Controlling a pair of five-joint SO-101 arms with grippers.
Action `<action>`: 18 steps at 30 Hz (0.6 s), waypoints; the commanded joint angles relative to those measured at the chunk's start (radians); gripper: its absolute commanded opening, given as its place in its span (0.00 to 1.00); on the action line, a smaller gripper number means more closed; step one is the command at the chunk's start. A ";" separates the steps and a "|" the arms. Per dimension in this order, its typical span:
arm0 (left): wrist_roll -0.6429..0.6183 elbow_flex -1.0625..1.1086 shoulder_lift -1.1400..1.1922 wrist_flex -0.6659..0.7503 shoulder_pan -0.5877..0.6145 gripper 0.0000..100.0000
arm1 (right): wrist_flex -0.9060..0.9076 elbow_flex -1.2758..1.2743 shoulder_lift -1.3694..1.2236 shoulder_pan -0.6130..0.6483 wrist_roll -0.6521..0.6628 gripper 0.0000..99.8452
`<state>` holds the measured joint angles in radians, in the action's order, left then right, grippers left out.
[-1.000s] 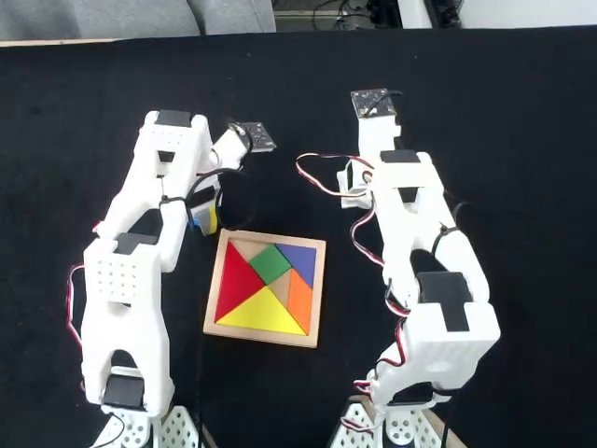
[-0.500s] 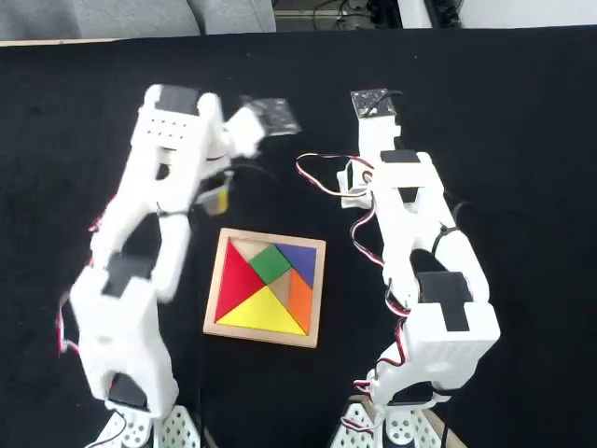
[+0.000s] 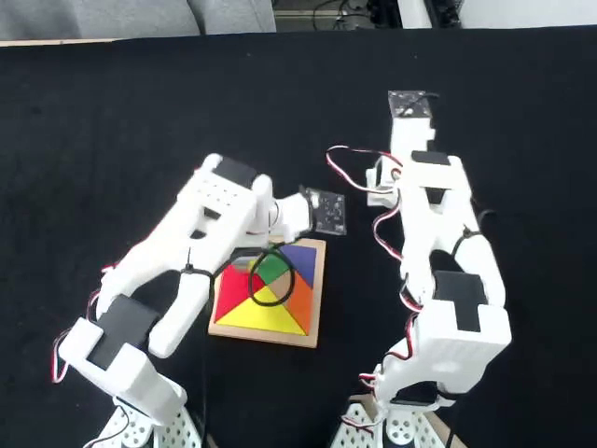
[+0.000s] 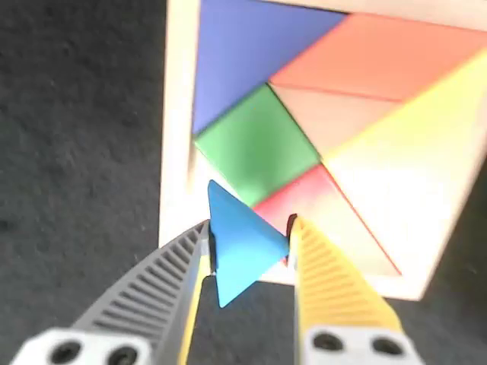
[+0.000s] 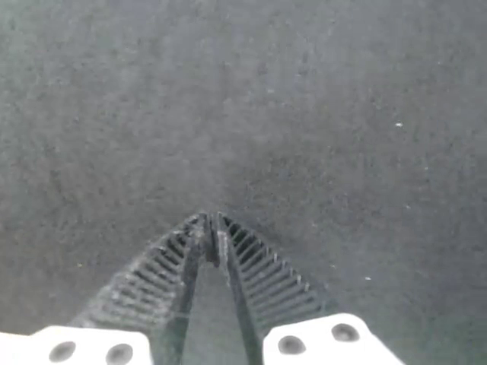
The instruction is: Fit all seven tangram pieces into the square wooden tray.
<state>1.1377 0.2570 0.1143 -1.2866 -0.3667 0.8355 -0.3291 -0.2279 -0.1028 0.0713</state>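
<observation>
Your light-blue triangle [image 4: 243, 251] is pinched in the left claw [image 4: 249, 226]. The claw is spread only as wide as the piece. The grey finger [image 4: 163, 266] lies along one edge and the yellow finger [image 4: 327, 274] presses on the opposite corner. The flat face is turned up toward the wrist camera. The triangle's long edge runs along the grey finger, in line with the claw's own axis, with one sharp tip pointing ahead at the tray [image 4: 179, 114] and the other back toward the wrist. The forward tip sits over the empty gap inside the tray's rim, right by the green square [image 4: 255, 144] and the narrow end of the red piece [image 4: 304, 190]. You cannot tell whether the triangle touches the wood or hangs just above it.

Inside the tray the purple piece [image 4: 251, 46] lies against the green square, with the orange piece [image 4: 380, 57] next to it and the yellow piece [image 4: 396, 175] beside the red one. A pale triangular patch [image 4: 327, 114] lies between green, orange and yellow. It is bare tray floor.

From above, the tray [image 3: 263, 333] lies on the black cloth [image 3: 112, 112] between the two arms. The left arm [image 3: 215, 215] leans over the tray's far-left part, and a black cable [image 3: 270, 280] loops across the pieces. The right arm [image 3: 438, 233] stands beside the tray, apart from it. Its right claw [image 5: 209, 228] is pressed together on nothing, over bare cloth.
</observation>
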 commanded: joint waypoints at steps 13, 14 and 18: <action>0.012 0.070 -0.046 0.184 0.051 0.26 | 0.003 0.122 0.012 -0.032 -0.054 0.01; 0.011 0.065 -0.046 0.187 0.053 0.26 | 0.003 0.122 0.012 -0.032 -0.054 0.01; 0.002 0.071 -0.044 0.233 0.071 0.26 | 0.005 0.122 0.012 -0.032 -0.054 0.01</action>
<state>1.1408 0.3322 0.1143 -1.0994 -0.3176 0.8370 -0.2647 -0.2263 -0.1274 0.0269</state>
